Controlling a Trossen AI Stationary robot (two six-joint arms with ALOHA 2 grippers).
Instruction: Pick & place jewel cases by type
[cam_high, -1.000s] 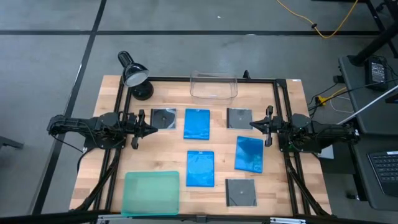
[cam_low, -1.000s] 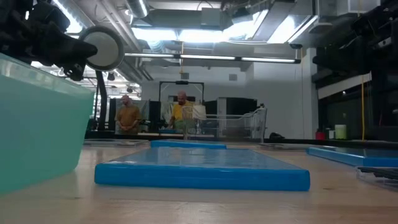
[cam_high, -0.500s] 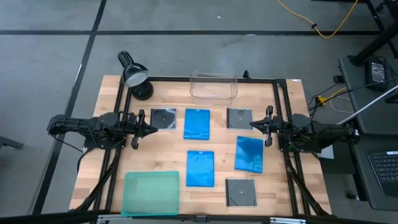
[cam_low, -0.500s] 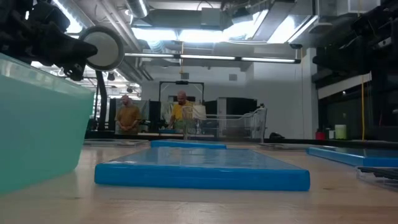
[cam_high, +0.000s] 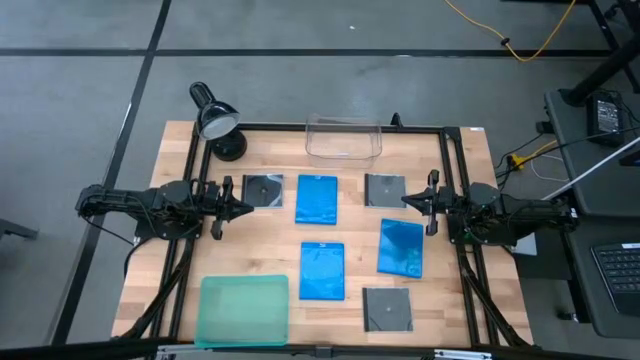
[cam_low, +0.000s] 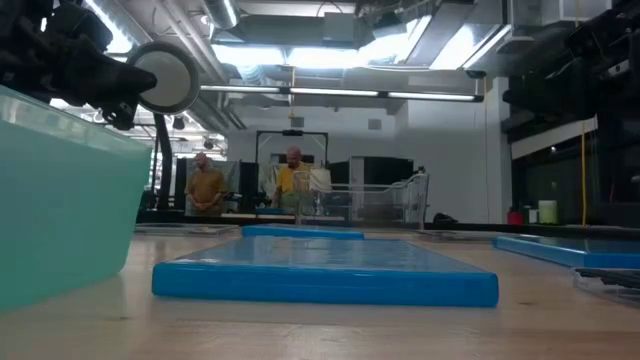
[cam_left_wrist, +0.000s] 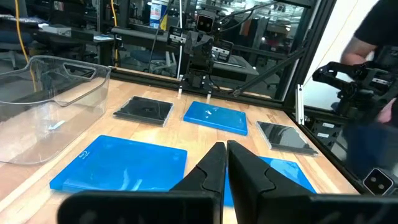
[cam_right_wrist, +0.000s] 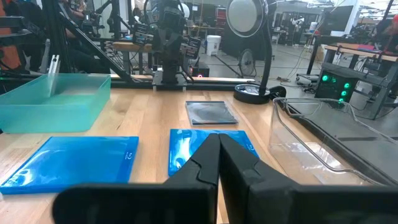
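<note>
Six jewel cases lie flat on the wooden table. In the high view the blue ones are at far centre (cam_high: 317, 199), near centre (cam_high: 322, 270) and right of centre (cam_high: 401, 248). The dark grey ones are at far left (cam_high: 263, 190), far right (cam_high: 384, 189) and near right (cam_high: 387, 309). My left gripper (cam_high: 243, 208) hovers at the table's left side, shut, close to the far-left grey case. My right gripper (cam_high: 406, 200) hovers at the right side, shut, beside the far-right grey case. Their shut fingertips show in the left wrist view (cam_left_wrist: 225, 147) and the right wrist view (cam_right_wrist: 217, 138).
A teal-green tray (cam_high: 244, 310) sits at the near left corner and a clear plastic bin (cam_high: 344, 139) at the far edge. A black desk lamp (cam_high: 215, 120) stands at the far left corner. A black frame (cam_high: 452, 180) borders the table. Two people (cam_low: 205, 185) stand far behind.
</note>
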